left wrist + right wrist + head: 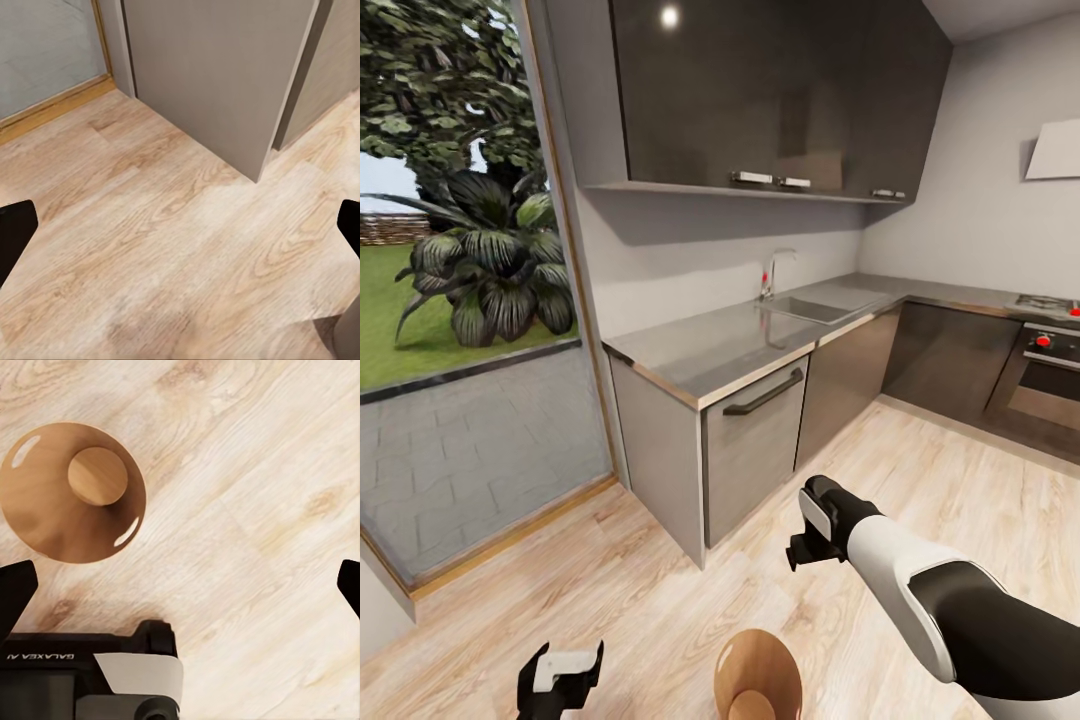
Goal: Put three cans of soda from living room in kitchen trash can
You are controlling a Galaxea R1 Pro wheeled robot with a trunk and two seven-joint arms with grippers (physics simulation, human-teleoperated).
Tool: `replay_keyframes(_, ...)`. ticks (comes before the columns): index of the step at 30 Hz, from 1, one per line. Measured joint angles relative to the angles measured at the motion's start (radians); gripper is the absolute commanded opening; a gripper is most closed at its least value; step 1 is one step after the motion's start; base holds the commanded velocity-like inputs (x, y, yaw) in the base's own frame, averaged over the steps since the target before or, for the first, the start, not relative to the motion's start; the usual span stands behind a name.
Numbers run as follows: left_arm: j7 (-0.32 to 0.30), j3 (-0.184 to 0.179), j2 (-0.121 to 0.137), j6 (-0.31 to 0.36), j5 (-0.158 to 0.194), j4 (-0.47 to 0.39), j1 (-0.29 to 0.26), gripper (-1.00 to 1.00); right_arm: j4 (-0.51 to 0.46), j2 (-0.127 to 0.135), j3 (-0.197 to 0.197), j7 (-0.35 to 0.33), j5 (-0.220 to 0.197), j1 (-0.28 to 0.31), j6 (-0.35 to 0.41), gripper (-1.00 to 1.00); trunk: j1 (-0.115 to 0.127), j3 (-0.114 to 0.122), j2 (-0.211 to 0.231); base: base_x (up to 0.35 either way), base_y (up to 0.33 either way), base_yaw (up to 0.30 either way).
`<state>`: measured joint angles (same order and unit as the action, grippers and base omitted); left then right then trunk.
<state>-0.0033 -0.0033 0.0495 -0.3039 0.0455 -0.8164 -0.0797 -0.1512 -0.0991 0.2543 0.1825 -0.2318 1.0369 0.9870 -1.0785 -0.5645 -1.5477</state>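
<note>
We are standing in the kitchen (920,330), facing the grey cabinets and the steel counter (710,350) with its sink (810,308) and tall tap (772,272), glass doors to the garden on our left. The trash can (758,675), a tan open-topped container, sits on the wood floor (610,590) right below us, between the two arms; from the right wrist view we look straight down into its mouth (71,495) and it appears empty. The left end effector (560,680) hangs low with its fingers (15,232) spread wide and nothing between them, and the right end effector (815,535) is likewise wide open and empty, its fingers (15,592) far apart over bare floor. No soda can can be made out anywhere here, so we judge the cans are not yet in the can and that the work in hand is travel or a fetch. To do it well, we should keep both arms tucked clear of the cabinet corner (259,169) while turning the base, and remember where the trash can stands so we neither knock it nor lose it.
</note>
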Motion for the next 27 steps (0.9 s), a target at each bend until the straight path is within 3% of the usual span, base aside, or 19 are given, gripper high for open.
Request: replay_keyframes(27, 0.001, -0.004, 0.0, 0.0, -0.004, 0.014, -0.002, 1.0, 0.003, 0.004, 0.012, 0.0, 0.003, 0.0, -0.019, 1.0, -0.104, -0.085, -0.189, 0.0, 0.0, 0.0)
